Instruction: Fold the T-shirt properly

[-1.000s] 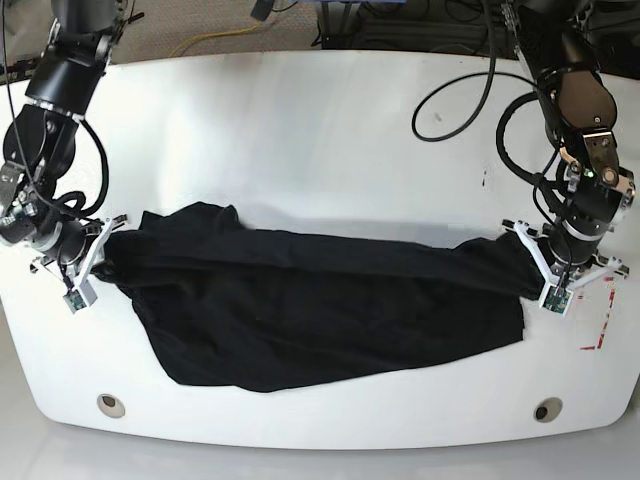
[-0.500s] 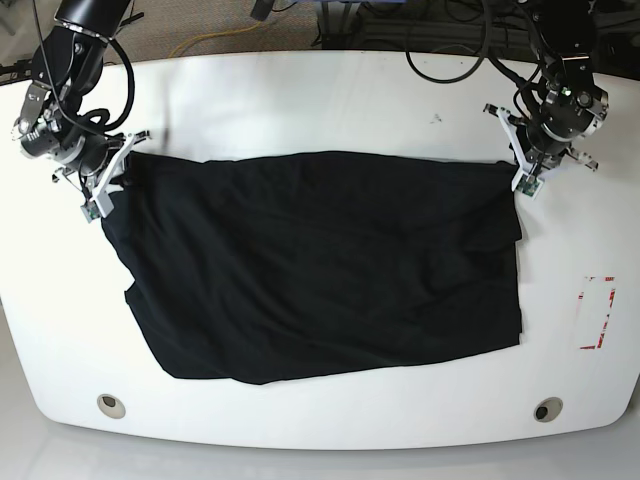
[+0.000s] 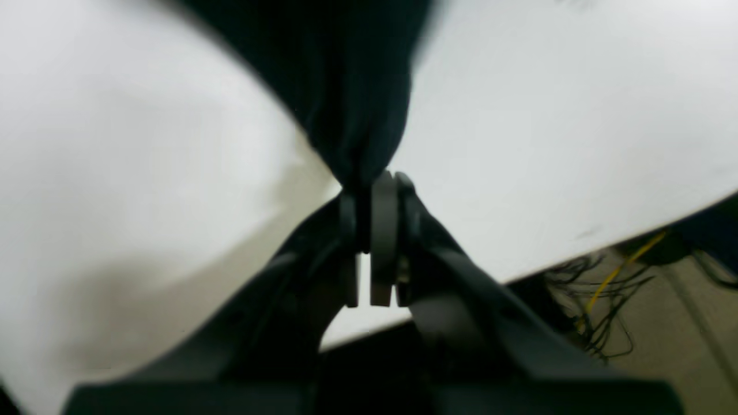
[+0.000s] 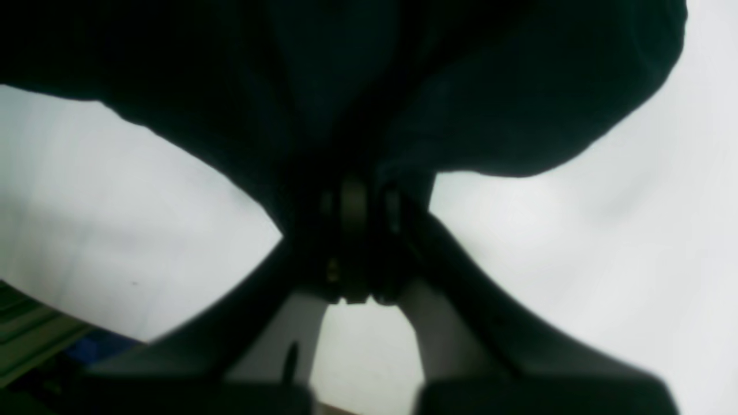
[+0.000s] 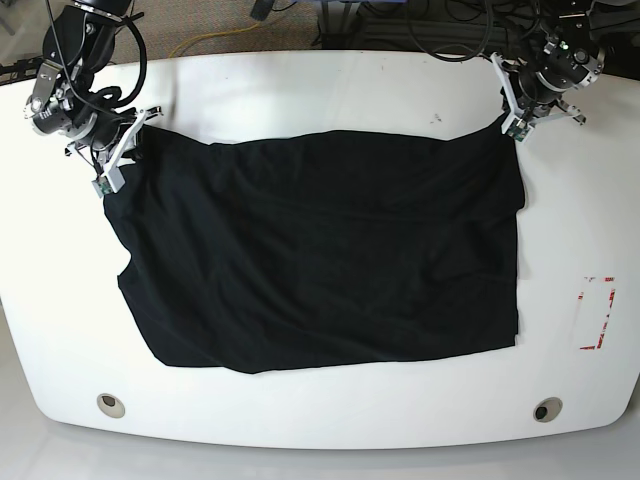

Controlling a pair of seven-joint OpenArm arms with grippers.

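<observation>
The T-shirt [image 5: 320,250] lies spread across the middle of the white surface [image 5: 330,90], its far edge sagging between 2 corners while the near edge rests flat. The left hand [image 5: 516,118] is clenched on the far right corner, the right hand [image 5: 112,172] clenched on the far left corner. Holding both corners apart likely flattens the cloth, so a later fold lands square.

surface [image 5: 300,90]: white, rounded corners, glossy | red mark [image 5: 597,313] at 3 o'clock | floor [image 5: 190,25]: beige, 12 o'clock | cables [image 5: 400,25]: black tangle, one yellow | light: even, soft
</observation>
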